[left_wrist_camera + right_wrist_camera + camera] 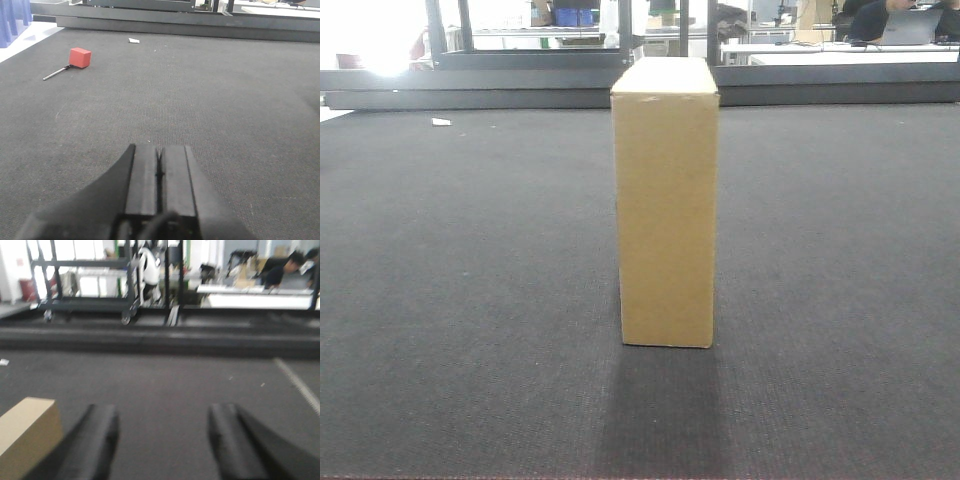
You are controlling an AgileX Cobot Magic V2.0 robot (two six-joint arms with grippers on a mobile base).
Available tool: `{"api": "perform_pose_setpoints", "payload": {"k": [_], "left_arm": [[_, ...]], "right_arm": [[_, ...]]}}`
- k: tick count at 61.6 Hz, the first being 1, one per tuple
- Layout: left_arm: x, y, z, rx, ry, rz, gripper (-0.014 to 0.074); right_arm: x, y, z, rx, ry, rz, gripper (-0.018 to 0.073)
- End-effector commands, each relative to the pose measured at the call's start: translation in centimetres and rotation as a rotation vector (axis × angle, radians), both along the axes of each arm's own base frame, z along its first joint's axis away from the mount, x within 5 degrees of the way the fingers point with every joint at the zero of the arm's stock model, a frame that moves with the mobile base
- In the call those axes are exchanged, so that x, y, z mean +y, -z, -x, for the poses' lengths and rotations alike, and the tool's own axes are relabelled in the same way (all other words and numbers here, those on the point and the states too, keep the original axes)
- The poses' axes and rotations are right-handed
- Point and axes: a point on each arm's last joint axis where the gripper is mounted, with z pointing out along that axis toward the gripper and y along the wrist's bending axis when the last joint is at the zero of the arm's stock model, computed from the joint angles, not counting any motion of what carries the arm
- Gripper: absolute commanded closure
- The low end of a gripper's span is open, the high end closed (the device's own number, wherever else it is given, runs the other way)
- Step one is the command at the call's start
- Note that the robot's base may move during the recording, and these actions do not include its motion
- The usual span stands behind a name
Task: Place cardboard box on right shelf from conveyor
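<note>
Task not started: cardboard box [665,205] stands upright on conveyor [470,300], ungrasped. Left gripper [159,152] fully closed, empty. Right gripper [162,415] spread wide, right of the box. Grasp and placement remain.

I count one box [666,200] and one conveyor [470,300]. On the belt there is also one red block [79,57], one thin metal rod [55,75] and one small white scrap [133,40]. I have two pincers, my left pincer [159,150] and my right pincer [162,415]. Beyond the belt I see one wheeled cart [85,304].
</note>
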Motion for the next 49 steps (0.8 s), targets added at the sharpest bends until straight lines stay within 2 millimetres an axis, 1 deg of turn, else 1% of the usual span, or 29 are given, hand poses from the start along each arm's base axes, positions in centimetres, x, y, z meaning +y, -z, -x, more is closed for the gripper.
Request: {"api": "perform_pose_setpoints", "payload": {"k": [1, 8, 13, 17, 22, 23, 26, 31, 35, 36, 37, 40, 49], "left_arm": [[0.0, -0.6, 0.1, -0.092, -0.002, 0.013, 0.0713], [0.0, -0.6, 0.1, -0.092, -0.002, 0.013, 0.0713], [0.0, -0.6, 0.1, -0.092, -0.002, 0.013, 0.0713], [0.0, -0.6, 0.1, -0.092, -0.002, 0.013, 0.0713], [0.0, -0.6, 0.1, -0.092, -0.002, 0.013, 0.0713], [0.0, -0.6, 0.1, -0.092, -0.002, 0.013, 0.0712], [0.0, -0.6, 0.1, -0.092, -0.002, 0.013, 0.0713], [0.0, -0.6, 0.1, -0.092, -0.002, 0.013, 0.0713], [0.0, -0.6, 0.1, -0.092, -0.002, 0.013, 0.0712], [0.0, -0.6, 0.1, -0.092, -0.002, 0.013, 0.0713], [0.0, -0.6, 0.1, -0.092, -0.002, 0.013, 0.0713], [0.0, -0.6, 0.1, -0.092, -0.002, 0.013, 0.0713], [0.0, -0.6, 0.1, -0.092, -0.002, 0.013, 0.0712]], "right_arm": [[0.4, -2.2, -1.9, -0.025, -0.030, 0.006, -0.0078], [1.6, -3.0, -5.8, 0.103, -0.089, 0.034, -0.0066], [3.1, -3.9, -8.1, 0.175, -0.159, 0.046, -0.0066], [4.8, -4.9, -9.7, 0.218, -0.231, 0.059, -0.0066], [7.1, -6.3, -11.2, 0.256, -0.317, 0.067, -0.0065], [7.6, -6.3, -11.7, 0.276, -0.329, 0.062, -0.0066], [9.1, -7.2, -12.5, 0.318, -0.372, 0.035, -0.0065], [11.5, -7.8, -14.3, 0.422, -0.407, -0.013, -0.0065], [13.2, -8.0, -15.5, 0.511, -0.411, -0.035, -0.0065], [13.7, -7.7, -16.0, 0.540, -0.405, -0.045, -0.0065], [14.1, -8.0, -16.1, 0.557, -0.405, -0.045, -0.0065], [15.5, -7.6, -17.2, 0.628, -0.387, -0.066, -0.0065], [18.7, -6.8, -19.0, 0.786, -0.286, -0.142, -0.0065]]}}
